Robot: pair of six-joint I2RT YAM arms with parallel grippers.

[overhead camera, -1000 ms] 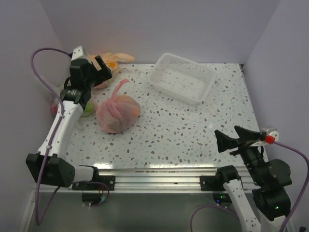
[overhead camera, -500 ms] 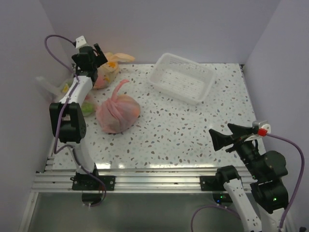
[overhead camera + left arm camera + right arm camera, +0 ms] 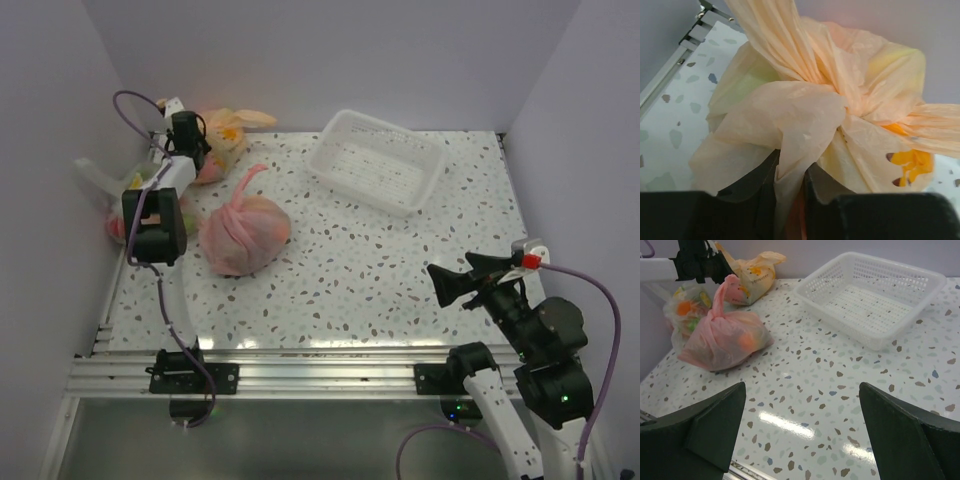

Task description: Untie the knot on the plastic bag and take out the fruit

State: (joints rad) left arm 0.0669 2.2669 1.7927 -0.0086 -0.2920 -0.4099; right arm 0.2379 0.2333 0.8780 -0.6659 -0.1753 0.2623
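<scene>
If we tug hard, our left gripper (image 3: 790, 175), pinching the plastic bag (image 3: 230, 136) upper left, may rip it.

plastic bag (image 3: 225, 140) back left, pink bag (image 3: 243, 232) before it, basket (image 3: 378, 162) rightward

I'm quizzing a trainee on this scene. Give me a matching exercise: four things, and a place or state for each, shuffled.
1 peach bag
2 pink bag
3 basket
4 right pincer

a open, near right
b far left corner, in left pincer
c white, far side
d left of centre, twisted tail up

Pairs: 1-b, 2-d, 3-c, 4-a
</scene>
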